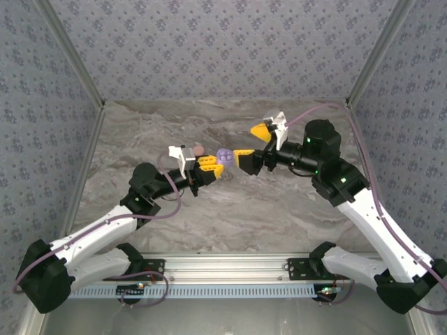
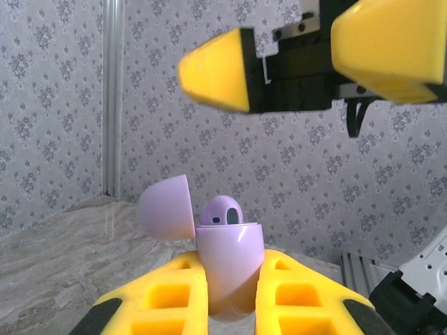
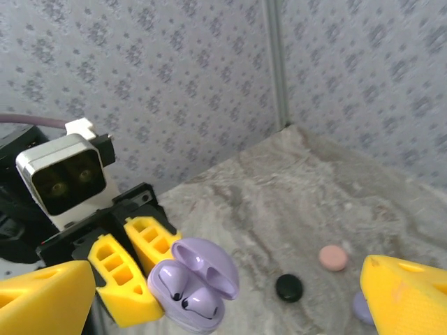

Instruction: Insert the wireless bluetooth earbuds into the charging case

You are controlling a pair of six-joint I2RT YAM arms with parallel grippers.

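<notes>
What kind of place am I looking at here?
Probably a lab test cell for tabletop robots, not a home: patterned wall panels box in a marble-look tabletop, and the left arm and right arm are bolted to an aluminium rail at its near edge.

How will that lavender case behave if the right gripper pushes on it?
The lavender case looks smooth and rounded, so it may twist in the left gripper. Its open lid would probably swing shut.
</notes>
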